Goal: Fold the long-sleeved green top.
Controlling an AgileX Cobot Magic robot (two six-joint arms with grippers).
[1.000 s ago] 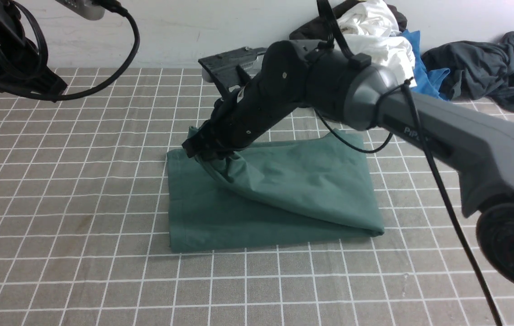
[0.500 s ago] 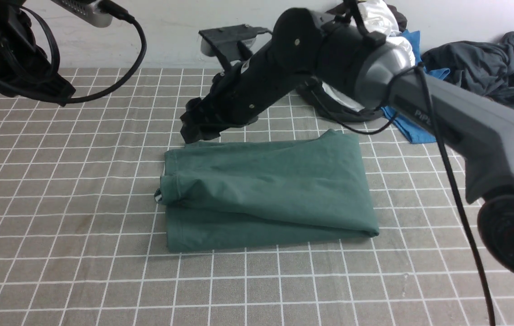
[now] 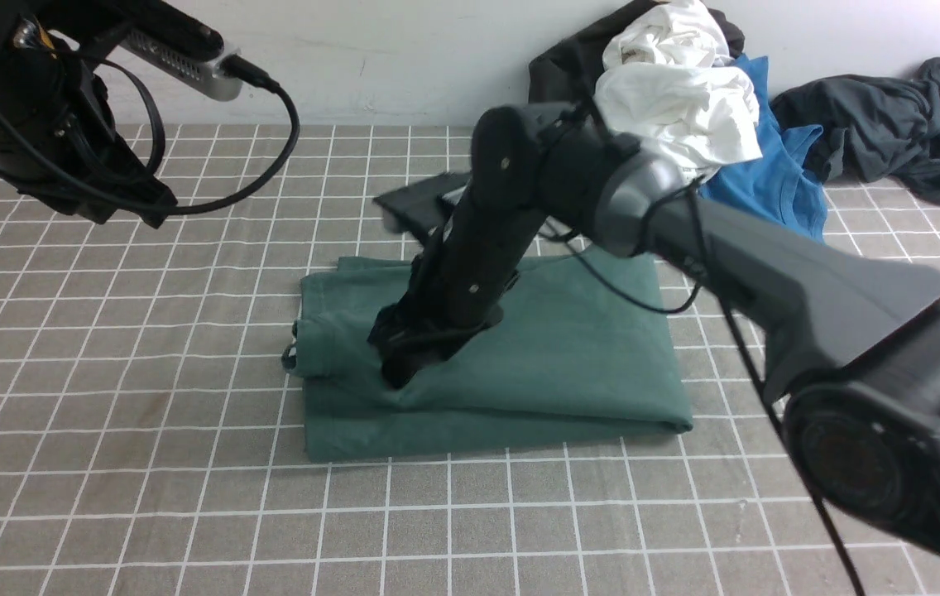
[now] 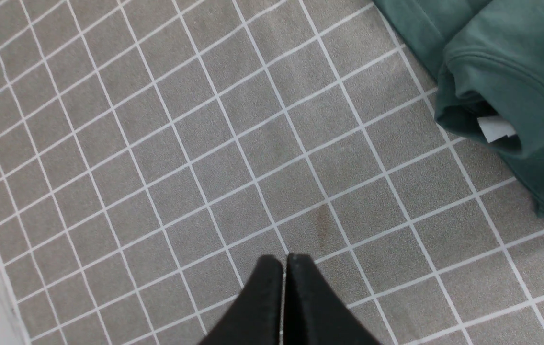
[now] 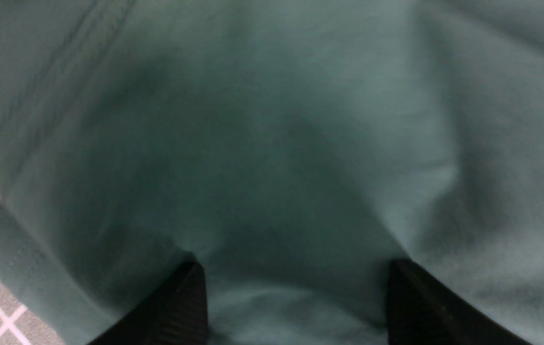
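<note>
Nearest, bare squares of the checked table cover (image 3: 189,513), grey with white lines. Just beyond, at mid-table, the green top (image 3: 586,364), folded into a rough rectangle and flat on the cover, the upper layer stopping a little short of the lower one along the near edge. At its left end, a rounded roll of fabric with a small white label (image 4: 494,128) peeking out of the opening.

Moving just above the left-middle of the top, the right gripper (image 3: 400,368), angled down from the right arm (image 3: 685,232), which reaches in from the near right. Fingers (image 5: 181,302) set wide apart, tips a little above the fabric, a broad span of cloth between them and nothing pinched; close view blurred, with soft puckers beneath the tips.

Off to the left, the left gripper (image 4: 284,261), raised above bare cover and well apart from the top, fingers pressed together with nothing between. Higher up, the left arm (image 3: 40,108) with a black cable (image 3: 271,149) looping from it.

Farthest, on the right against the wall (image 3: 395,50), a heap of other clothes: white shirt (image 3: 677,99) on top, blue one (image 3: 776,182) beneath, dark grey garment (image 3: 884,124) to the right.
</note>
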